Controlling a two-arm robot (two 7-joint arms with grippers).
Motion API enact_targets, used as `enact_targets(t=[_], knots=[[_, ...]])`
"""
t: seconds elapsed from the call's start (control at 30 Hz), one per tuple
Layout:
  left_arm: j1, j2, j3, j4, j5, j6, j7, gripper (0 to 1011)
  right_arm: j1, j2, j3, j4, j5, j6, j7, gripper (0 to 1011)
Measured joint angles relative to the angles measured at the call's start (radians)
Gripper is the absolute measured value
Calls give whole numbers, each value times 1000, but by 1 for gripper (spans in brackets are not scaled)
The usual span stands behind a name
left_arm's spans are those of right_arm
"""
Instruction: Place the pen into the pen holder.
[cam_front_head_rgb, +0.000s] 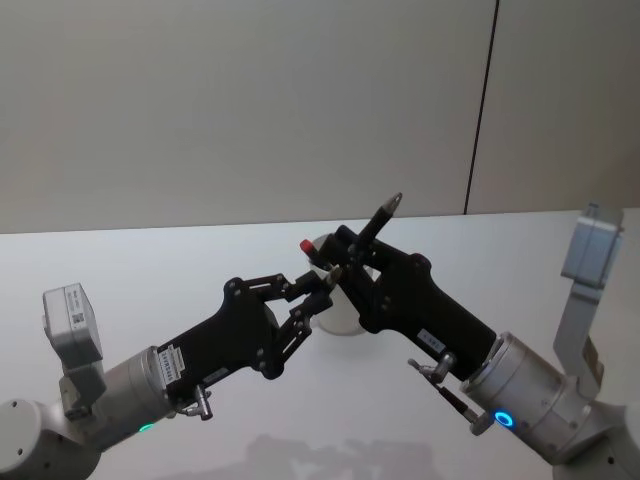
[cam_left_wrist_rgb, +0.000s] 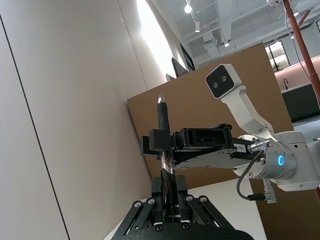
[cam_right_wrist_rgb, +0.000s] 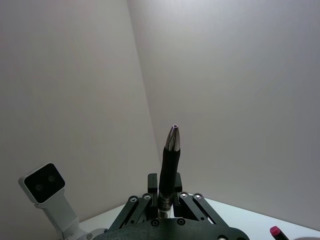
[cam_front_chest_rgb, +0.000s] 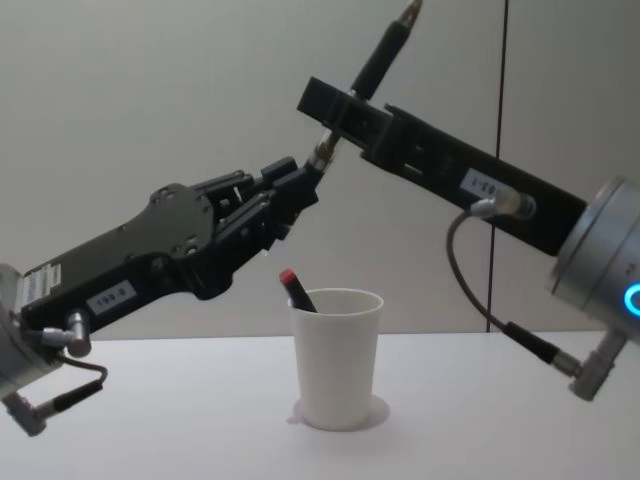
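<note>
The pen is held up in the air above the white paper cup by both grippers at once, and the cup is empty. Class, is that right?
Not quite: the cup is not empty. The chest view shows a red-capped marker already leaning inside it. The rest stands: the pen is held above the cup, with the left gripper at its lower end and the right gripper around its middle.

We see the cup (cam_front_chest_rgb: 337, 357) standing on the table (cam_front_chest_rgb: 150, 400) at mid-scene, with another pen (cam_front_chest_rgb: 295, 290) leaning in it toward its left rim. Above the cup, the left gripper (cam_front_chest_rgb: 305, 180) and right gripper (cam_front_chest_rgb: 335, 115) meet, both on one pen (cam_front_chest_rgb: 380, 52) tilted up to the right.
</note>
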Motion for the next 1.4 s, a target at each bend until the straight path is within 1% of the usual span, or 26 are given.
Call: enact_targets(t=[0.03, 1.03, 1.07, 1.2, 1.3, 1.37, 1.4], knots=[[0, 0, 0, 0, 0, 0, 0, 177, 0, 1, -1, -1, -1, 0, -1, 140], [0, 0, 0, 0, -1, 0, -1, 179, -9, 14, -16, -18, -13, -16, -21, 138], [0, 0, 0, 0, -1, 0, -1, 191, -10, 15, -17, -19, -14, -17, -21, 138], [0, 0, 0, 0, -2, -1, 0, 291, -11, 17, -18, -19, -14, -18, -22, 138], [0, 0, 0, 0, -2, -1, 0, 403, -11, 19, -20, -21, -14, -20, -23, 138], [0, 0, 0, 0, -2, 0, 0, 448, -11, 19, -21, -22, -14, -22, -23, 138], [0, 0, 0, 0, -2, -1, 0, 488, -11, 20, -21, -22, -13, -23, -23, 137]])
